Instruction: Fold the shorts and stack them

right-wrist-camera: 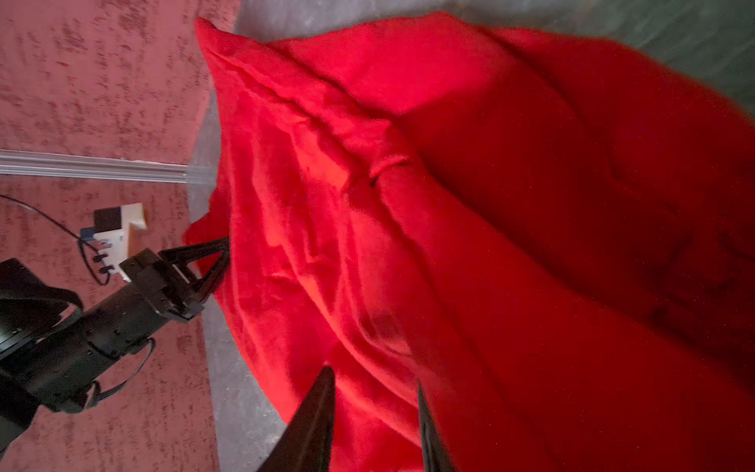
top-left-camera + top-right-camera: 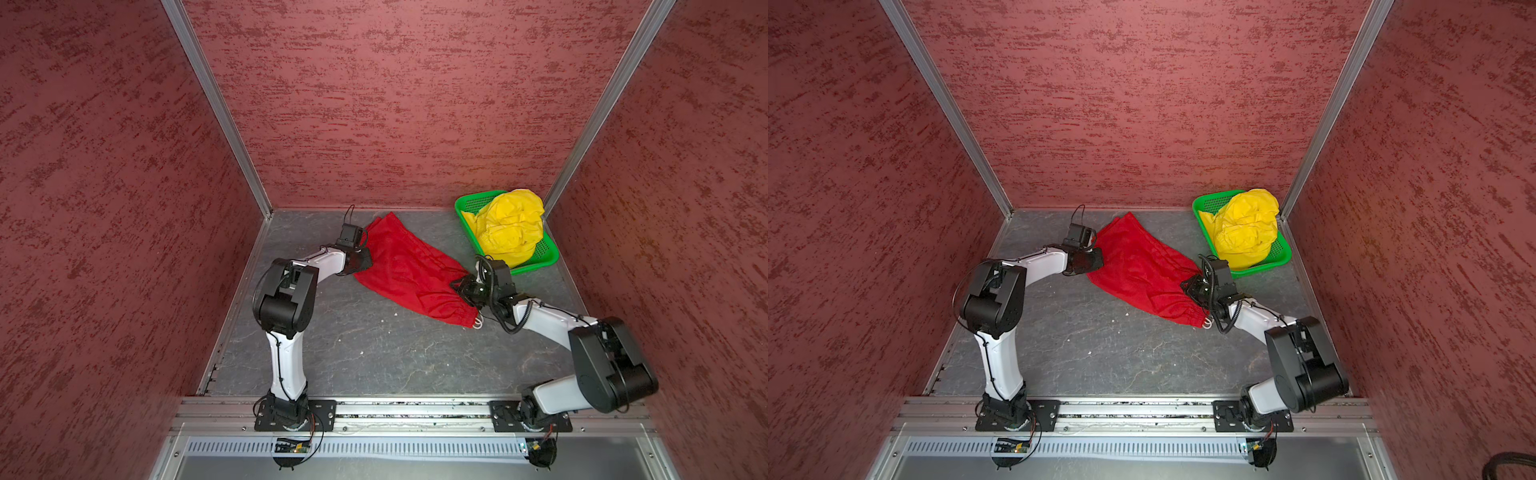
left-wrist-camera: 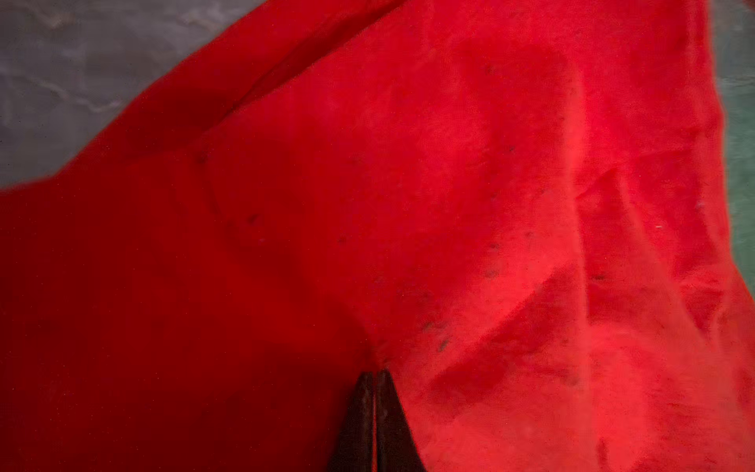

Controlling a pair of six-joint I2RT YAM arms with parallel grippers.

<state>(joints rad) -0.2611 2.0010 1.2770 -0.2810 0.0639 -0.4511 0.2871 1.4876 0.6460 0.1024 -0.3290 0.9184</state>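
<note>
Grey table [image 2: 374, 353] below: my left pincer [image 3: 374, 374] pinches the red shorts [image 2: 399, 266]. Opposite, my right pincer [image 1: 374, 378] straddles their cloth; gripped or not, I cannot tell.

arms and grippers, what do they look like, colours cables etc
The left arm and right arm have white shells and bulky black joints; a black coiled cable loops by the right wrist. The left gripper and right gripper are black, with fingers tapering to points.
</note>
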